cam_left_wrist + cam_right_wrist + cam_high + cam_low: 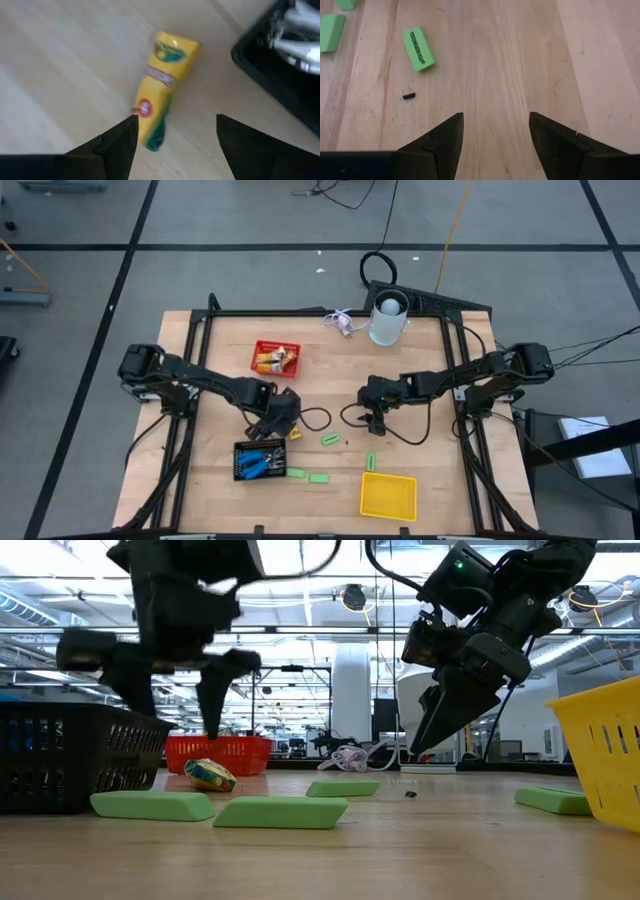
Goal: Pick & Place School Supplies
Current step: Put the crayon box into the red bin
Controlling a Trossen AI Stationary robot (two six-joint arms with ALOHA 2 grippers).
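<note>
Green bars [330, 439] (four), three baskets [388, 496]

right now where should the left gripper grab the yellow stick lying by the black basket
Across its middle, coming straight down: the yellow stick lies flat on the table, long and narrow. The open left gripper hovers over one end, clear of the black basket.

The right claw [495, 132] hangs spread above bare wood, a green bar [418, 48] lying well ahead.
</note>
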